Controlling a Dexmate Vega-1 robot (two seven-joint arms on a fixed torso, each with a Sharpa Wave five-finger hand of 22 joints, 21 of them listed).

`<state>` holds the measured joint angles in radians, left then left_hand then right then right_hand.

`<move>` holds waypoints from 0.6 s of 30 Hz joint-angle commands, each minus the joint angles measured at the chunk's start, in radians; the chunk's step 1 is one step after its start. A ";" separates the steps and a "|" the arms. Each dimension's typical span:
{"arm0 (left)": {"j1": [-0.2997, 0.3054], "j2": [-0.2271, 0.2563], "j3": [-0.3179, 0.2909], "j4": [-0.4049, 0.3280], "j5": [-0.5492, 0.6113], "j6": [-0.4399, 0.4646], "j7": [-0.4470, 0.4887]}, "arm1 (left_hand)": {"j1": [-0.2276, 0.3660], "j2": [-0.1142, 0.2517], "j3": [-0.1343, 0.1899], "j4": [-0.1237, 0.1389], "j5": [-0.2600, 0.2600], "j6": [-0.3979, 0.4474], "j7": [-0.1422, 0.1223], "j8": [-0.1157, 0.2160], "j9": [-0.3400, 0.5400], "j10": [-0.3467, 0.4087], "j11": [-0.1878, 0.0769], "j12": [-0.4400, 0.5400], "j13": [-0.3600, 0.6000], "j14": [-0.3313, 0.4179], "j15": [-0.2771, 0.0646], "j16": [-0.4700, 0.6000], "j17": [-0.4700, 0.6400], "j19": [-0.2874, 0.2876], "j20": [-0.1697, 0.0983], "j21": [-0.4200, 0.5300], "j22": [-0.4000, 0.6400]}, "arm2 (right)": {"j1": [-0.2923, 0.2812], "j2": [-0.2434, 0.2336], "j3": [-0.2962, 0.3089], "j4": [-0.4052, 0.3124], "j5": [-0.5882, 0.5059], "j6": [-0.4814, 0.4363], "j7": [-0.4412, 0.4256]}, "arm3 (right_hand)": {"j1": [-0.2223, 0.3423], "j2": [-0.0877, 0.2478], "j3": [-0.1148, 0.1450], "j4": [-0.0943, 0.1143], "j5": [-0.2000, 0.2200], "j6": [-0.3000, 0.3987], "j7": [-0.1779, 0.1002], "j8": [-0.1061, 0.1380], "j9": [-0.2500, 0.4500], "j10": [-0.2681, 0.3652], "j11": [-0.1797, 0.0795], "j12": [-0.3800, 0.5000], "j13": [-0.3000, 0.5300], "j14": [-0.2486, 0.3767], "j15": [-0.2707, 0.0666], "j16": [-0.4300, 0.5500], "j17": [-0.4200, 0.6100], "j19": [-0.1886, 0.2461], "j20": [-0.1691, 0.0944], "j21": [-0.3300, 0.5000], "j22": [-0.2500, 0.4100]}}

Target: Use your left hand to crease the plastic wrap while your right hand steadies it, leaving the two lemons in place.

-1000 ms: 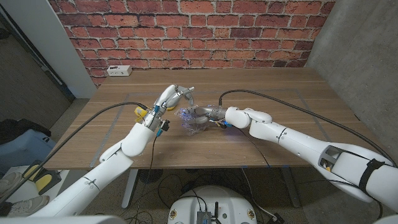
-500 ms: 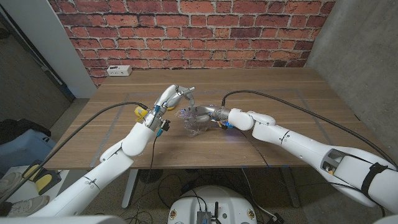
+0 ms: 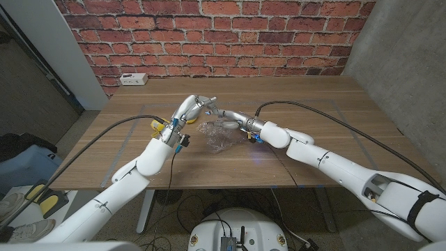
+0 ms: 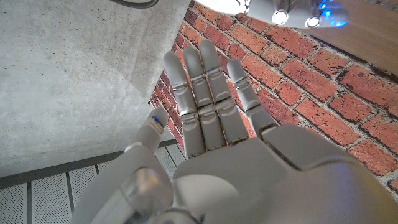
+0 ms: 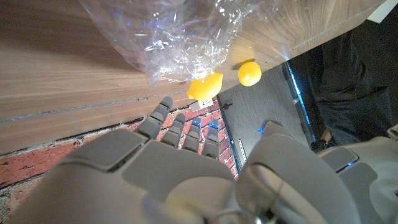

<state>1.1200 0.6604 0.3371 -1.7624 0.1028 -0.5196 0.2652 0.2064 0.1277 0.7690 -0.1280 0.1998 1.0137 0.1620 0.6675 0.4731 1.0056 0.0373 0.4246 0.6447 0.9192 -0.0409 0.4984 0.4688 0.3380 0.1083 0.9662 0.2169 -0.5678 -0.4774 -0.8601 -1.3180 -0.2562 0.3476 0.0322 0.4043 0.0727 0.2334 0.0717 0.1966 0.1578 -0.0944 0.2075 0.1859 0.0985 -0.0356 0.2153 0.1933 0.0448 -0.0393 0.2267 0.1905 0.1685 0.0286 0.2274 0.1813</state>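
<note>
The crumpled clear plastic wrap [image 3: 220, 137] lies on the middle of the wooden table [image 3: 313, 90]; it also shows in the right wrist view [image 5: 180, 31]. My right hand [image 3: 227, 118] reaches over the wrap's far edge with its fingers stretched out, holding nothing. My left hand [image 3: 196, 107] hangs raised just left of it, its straight fingers [image 4: 205, 99] close together and empty. The fingertips of the two hands nearly meet. Two yellow lemons [image 3: 157, 126] sit beside my left wrist, partly hidden by the arm. In the right wrist view one lemon [image 5: 205, 86] and the other lemon [image 5: 249, 73] lie beyond the wrap.
A white socket box [image 3: 132, 79] sits at the table's far left by the brick wall. Black cables [image 3: 125, 124] run along both arms over the tabletop. The table's right half is bare wood.
My right hand has lifted off the wrap and risen nearly straight up. The wrap is now uncovered in front of it. My left hand has barely moved.
</note>
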 commanded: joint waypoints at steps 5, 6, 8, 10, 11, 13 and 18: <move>0.021 -0.022 -0.023 0.021 -0.021 -0.005 0.042 | -0.005 -0.011 0.032 -0.023 0.006 -0.185 -0.068 -0.173 -0.103 -0.222 0.018 -0.142 -0.101 -0.218 0.020 -0.167 -0.122 -0.095 0.022 -0.030 -0.021 | -0.075 0.011 0.103 -0.018 0.176 0.027 -0.027 | 0.010 0.013 0.006 -0.013 0.005 0.021 0.008 0.005 0.003 0.025 0.011 0.006 0.002 0.032 -0.017 0.009 0.000 0.020 0.008 0.005 0.001; 0.020 -0.024 -0.023 0.025 -0.019 -0.008 0.046 | 0.002 -0.011 0.036 -0.028 0.007 -0.242 -0.078 -0.215 -0.120 -0.250 0.016 -0.159 -0.116 -0.253 0.027 -0.191 -0.140 -0.110 0.021 -0.036 -0.023 | -0.079 0.011 0.106 -0.024 0.180 0.022 -0.029 | 0.011 0.013 0.007 -0.015 0.005 0.024 0.009 0.006 0.003 0.028 0.015 0.007 0.002 0.034 -0.016 0.009 -0.001 0.020 0.009 0.005 0.001; 0.021 -0.030 -0.024 0.030 -0.014 -0.007 0.056 | 0.014 -0.013 0.037 -0.037 0.008 -0.276 -0.084 -0.252 -0.141 -0.300 0.014 -0.186 -0.134 -0.309 0.021 -0.222 -0.161 -0.143 0.020 -0.050 -0.026 | -0.082 0.007 0.108 -0.032 0.178 0.017 -0.030 | 0.013 0.013 0.008 -0.018 0.006 0.028 0.011 0.006 0.003 0.032 0.017 0.006 0.002 0.037 -0.013 0.008 0.000 0.027 -0.006 0.007 0.001; 0.020 -0.034 -0.022 0.039 -0.020 -0.010 0.057 | 0.028 -0.012 0.036 -0.041 0.006 -0.309 -0.097 -0.289 -0.163 -0.339 0.020 -0.205 -0.152 -0.360 0.029 -0.248 -0.179 -0.203 0.015 -0.077 -0.030 | -0.088 0.005 0.111 -0.040 0.185 0.014 -0.031 | 0.013 0.014 0.009 -0.019 0.006 0.028 0.012 0.005 0.003 0.031 0.022 0.006 0.002 0.037 -0.013 0.007 0.000 0.027 -0.010 0.006 0.001; 0.020 -0.034 -0.022 0.041 -0.020 -0.009 0.057 | 0.039 -0.014 0.034 -0.046 0.005 -0.335 -0.104 -0.315 -0.177 -0.360 0.019 -0.215 -0.164 -0.378 0.031 -0.259 -0.192 -0.226 0.012 -0.089 -0.032 | -0.091 0.005 0.113 -0.042 0.187 0.014 -0.033 | 0.013 0.015 0.009 -0.019 0.006 0.029 0.012 0.005 0.003 0.031 0.022 0.006 0.002 0.037 -0.012 0.007 0.000 0.027 -0.011 0.006 0.001; 0.020 -0.035 -0.022 0.044 -0.022 -0.005 0.058 | 0.058 -0.013 0.030 -0.047 0.002 -0.373 -0.123 -0.358 -0.203 -0.405 0.016 -0.230 -0.188 -0.443 0.028 -0.289 -0.216 -0.256 0.005 -0.108 -0.035 | -0.099 0.006 0.121 -0.045 0.197 0.015 -0.040 | 0.012 0.015 0.009 -0.020 0.005 0.028 0.012 0.004 0.003 0.032 0.024 0.005 0.002 0.036 -0.011 0.006 0.000 0.024 -0.014 0.004 0.001; 0.016 -0.039 -0.019 0.057 -0.032 -0.003 0.059 | 0.105 -0.013 0.014 -0.049 -0.005 -0.460 -0.176 -0.449 -0.257 -0.511 0.003 -0.244 -0.245 -0.562 0.018 -0.317 -0.269 -0.287 -0.011 -0.142 -0.037 | -0.119 -0.003 0.141 -0.070 0.211 0.002 -0.060 | 0.013 0.013 0.008 -0.023 0.005 0.024 0.015 0.001 0.003 0.029 0.024 0.003 0.002 0.033 -0.005 0.003 0.000 0.022 -0.014 0.003 0.001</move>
<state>1.1373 0.6329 0.3181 -1.7299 0.0831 -0.5255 0.3118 0.2895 0.1149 0.7897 -0.1740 0.1996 0.5874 0.0092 0.2535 0.2352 0.5341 0.0494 0.1880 0.4222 0.4000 -0.0186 0.1873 0.2189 0.0642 0.1024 0.8362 0.1800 -0.6480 -0.4710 -0.7590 -1.3525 -0.0911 0.3654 -0.0007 0.4096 0.0780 0.2417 0.0551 0.1965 0.1806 -0.0823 0.2075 0.1860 0.1216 -0.0124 0.2153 0.1931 0.0733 -0.0358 0.2293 0.1907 0.1877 0.0229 0.2274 0.1815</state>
